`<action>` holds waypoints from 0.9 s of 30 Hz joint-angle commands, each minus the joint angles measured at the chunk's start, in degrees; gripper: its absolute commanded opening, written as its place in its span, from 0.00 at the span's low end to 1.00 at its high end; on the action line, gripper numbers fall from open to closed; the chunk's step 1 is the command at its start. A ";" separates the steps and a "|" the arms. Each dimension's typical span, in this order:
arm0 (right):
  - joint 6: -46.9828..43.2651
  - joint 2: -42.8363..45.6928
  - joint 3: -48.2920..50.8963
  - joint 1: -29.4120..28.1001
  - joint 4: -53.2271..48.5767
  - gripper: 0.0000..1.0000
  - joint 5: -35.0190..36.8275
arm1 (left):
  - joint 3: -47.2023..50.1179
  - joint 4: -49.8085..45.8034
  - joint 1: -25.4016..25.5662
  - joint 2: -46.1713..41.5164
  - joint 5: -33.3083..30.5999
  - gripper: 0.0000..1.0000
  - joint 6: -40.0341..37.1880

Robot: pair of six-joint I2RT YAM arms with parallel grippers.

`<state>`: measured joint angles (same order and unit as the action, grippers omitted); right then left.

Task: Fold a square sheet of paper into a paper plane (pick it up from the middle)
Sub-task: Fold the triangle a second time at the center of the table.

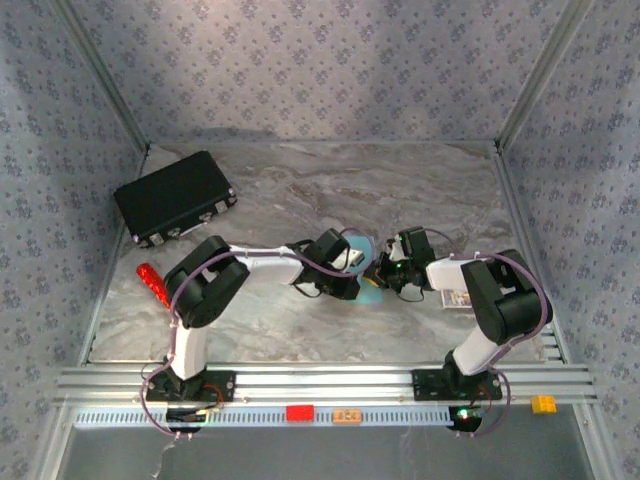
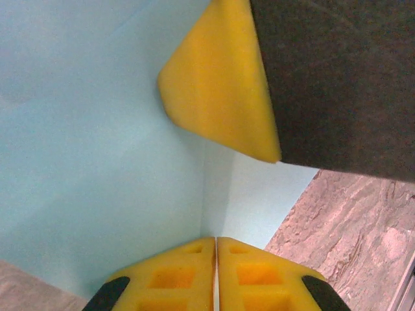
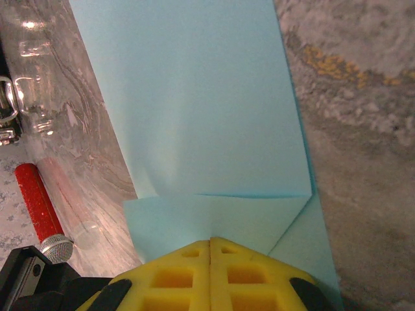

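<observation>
The square sheet of paper [image 1: 372,293] is light cyan-blue, lies partly folded at the table's middle, and is mostly covered by both grippers. My left gripper [image 1: 367,270] comes from the left. In the left wrist view the paper [image 2: 97,129] has an upright crease running into my left gripper [image 2: 216,238], which is shut on it. A yellow finger of the right gripper [image 2: 220,84] hangs just above. In the right wrist view the paper [image 3: 194,97] shows layered flaps. My right gripper [image 3: 211,240] is shut, its tips resting on a flap.
A black case [image 1: 175,197] lies at the back left. The small red stick [image 1: 152,279] sits left of the left arm; the red stick [image 3: 35,201] is also at the left of the right wrist view. A small card [image 1: 457,298] lies by the right arm.
</observation>
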<state>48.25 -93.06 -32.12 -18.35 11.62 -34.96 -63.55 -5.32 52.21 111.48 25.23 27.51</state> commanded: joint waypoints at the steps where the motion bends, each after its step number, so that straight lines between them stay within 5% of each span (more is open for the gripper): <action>1: 0.09 -1.17 1.22 0.77 -4.22 0.07 3.39 | 2.99 -3.33 0.63 -1.93 -0.27 0.10 0.13; 27: 0.48 -0.42 1.02 0.29 -3.66 0.07 2.62 | 7.97 0.21 1.07 -12.01 -0.67 0.09 2.05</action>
<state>48.27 -93.06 -32.12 -18.26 11.55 -35.20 -56.16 -6.37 53.01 104.14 25.02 28.56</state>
